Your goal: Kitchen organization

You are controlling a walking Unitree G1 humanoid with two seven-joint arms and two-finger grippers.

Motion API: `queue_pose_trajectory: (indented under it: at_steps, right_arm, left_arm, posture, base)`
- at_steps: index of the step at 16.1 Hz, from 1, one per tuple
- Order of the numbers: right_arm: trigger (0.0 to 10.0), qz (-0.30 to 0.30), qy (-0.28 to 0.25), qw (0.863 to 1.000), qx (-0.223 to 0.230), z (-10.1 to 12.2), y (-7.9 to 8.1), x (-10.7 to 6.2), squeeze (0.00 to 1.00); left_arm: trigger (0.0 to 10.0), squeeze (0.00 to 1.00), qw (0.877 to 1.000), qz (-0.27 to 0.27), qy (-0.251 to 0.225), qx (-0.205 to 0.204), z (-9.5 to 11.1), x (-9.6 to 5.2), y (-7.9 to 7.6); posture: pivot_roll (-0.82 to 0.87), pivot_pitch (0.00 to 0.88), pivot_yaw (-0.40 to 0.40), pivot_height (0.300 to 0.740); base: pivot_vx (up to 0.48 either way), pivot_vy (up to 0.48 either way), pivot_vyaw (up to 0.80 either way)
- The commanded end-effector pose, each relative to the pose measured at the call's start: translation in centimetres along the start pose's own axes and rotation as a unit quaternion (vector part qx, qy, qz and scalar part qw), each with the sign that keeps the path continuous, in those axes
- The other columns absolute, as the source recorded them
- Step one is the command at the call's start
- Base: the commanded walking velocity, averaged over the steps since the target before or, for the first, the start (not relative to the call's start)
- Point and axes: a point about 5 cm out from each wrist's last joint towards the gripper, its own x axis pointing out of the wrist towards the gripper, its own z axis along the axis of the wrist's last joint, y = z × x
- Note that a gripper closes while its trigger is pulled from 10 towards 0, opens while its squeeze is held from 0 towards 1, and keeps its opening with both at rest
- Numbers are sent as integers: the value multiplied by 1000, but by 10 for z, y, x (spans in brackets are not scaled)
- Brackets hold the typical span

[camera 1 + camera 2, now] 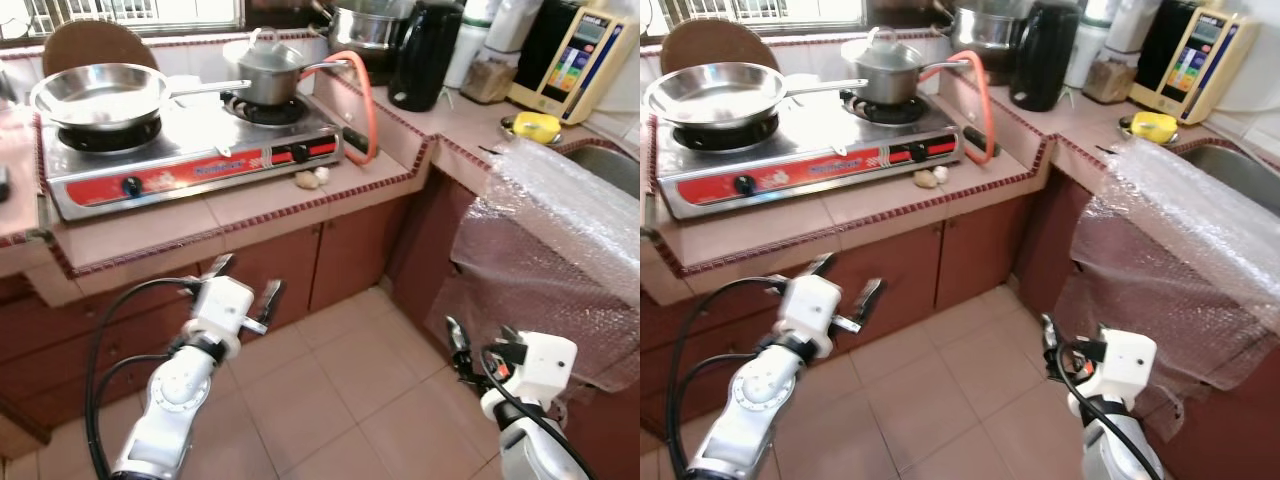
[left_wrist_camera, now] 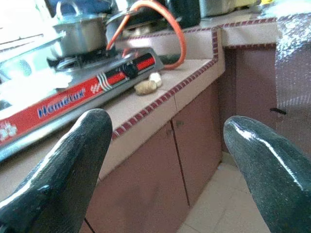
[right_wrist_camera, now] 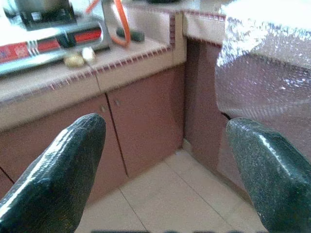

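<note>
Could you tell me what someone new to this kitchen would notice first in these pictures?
Probably the red and silver gas stove on the tiled counter, carrying a steel frying pan and a lidded pot, with an orange hose looping beside it. Next, the bubble wrap draped over the counter edge by the sink. Both grippers, left gripper and right gripper, hang open above the floor.

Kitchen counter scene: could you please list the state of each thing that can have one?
Frying pan: empty, on the stove's left burner.
Pot: lid on, on the right burner.
Stove: no flame visible.
Cupboard doors: closed.
Bubble wrap: draped over the counter edge.
Left gripper: open, empty.
Right gripper: open, empty.
</note>
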Motion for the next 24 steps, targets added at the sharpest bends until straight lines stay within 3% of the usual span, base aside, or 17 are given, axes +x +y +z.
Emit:
queue_pose_trajectory:
  at_steps: [1,4,9,12,18,24]
  right_arm:
    - [10000,-4,-3,1000,-7,1,-1,-1,0]
    - [10000,-7,-7,1000,-3,0,2,-1,0]
    - [10000,-19,-16,1000,0,-1,1,-3,0]
    - [10000,-18,-22,1000,-2,0,4,-2,0]
    - [10000,-15,-19,1000,-5,-1,2,-1,0]
    - [10000,-4,-10,1000,-10,-3,4,-1,0]
  left_arm:
    - [10000,0,1000,-2,4,1,-1,1,1]
    - [10000,0,1000,-6,12,-7,-3,-1,4]
    - [10000,0,1000,-12,6,14,-3,-4,3]
    - [10000,0,999,1,-1,33,-1,0,6]
    - [10000,0,1000,3,-4,26,-1,1,1]
    - [10000,0,1000,8,2,21,-5,-5,-2]
  posture:
    - [180,0,-57,740]
    - [183,0,-37,740]
    - [187,0,-4,740]
    - [179,0,3,740]
    - [185,0,-15,740]
    - [187,0,-39,740]
  base:
    - [0,0,-800]
    - [0,0,-800]
    - [0,0,-764]
    - [0,0,0]
    - [0,0,0]
    - [0,0,-800]
